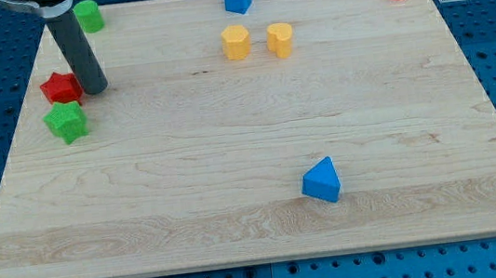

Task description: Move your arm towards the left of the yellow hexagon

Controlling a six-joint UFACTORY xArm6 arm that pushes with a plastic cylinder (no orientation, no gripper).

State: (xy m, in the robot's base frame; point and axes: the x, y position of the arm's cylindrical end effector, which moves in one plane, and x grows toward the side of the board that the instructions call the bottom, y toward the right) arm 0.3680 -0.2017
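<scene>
My tip (pixel 95 88) rests on the bench (pixel 232 159) just beside the red star (pixel 60 87), well left of the yellow hexagon (pixel 235 42) (no claw exists, so nothing is pinched), so it needs a clear rightward slide.

Your arm came into view from the top-left corner of the bench, only its last stretch showing. The dark rod (pixel 77 48) leaned a little, its upper end nearer the bench's top edge and its lower end further down and slightly to the view's right. My tip (pixel 95 87) sat on the bench surface close to the left edge, in the upper part of the bench.
</scene>
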